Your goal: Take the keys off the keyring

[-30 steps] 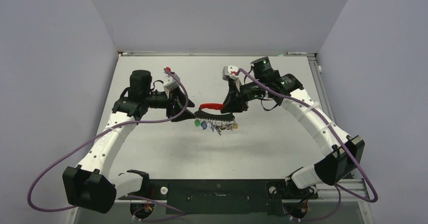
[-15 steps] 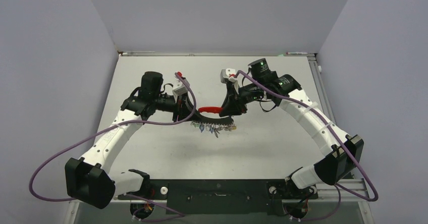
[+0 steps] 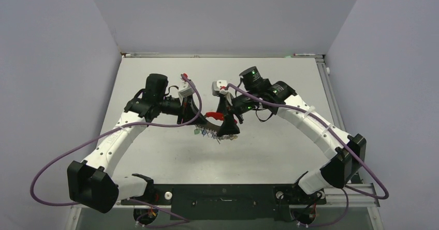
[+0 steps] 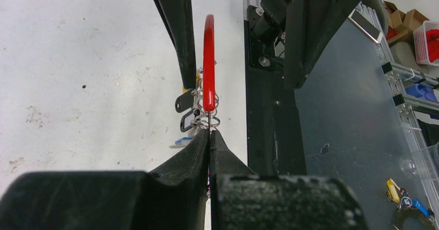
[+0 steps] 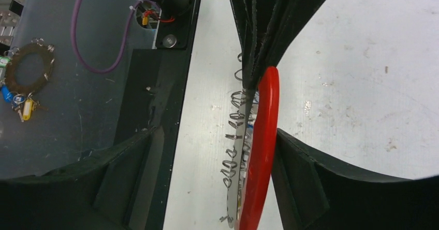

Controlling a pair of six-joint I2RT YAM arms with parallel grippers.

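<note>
The keyring [image 3: 215,115], a thin grey plate with a red arc [image 4: 208,59], hangs edge-on well above the table between both arms. My left gripper [image 4: 209,132] is shut on the plate's near end, and a sliver of it shows between the fingertips. Keys [image 3: 209,133] with coloured tags dangle from small wire rings [image 5: 235,118] along its lower edge. My right gripper [image 5: 217,137] stands open astride the keyring [image 5: 263,147]. The red arc lies close against its right finger [image 5: 297,173], and the left finger stays well apart.
Purple cables [image 3: 77,152] loop off both arms. The black base bar [image 3: 222,193] runs along the near table edge. Below the glass panel lie another ring with keys [image 5: 28,69] and loose tagged keys [image 4: 404,199].
My left gripper closed on the keyring's left end. The right gripper let go, opened wide and slid left along the ring. The keyring sank a little toward the table.
</note>
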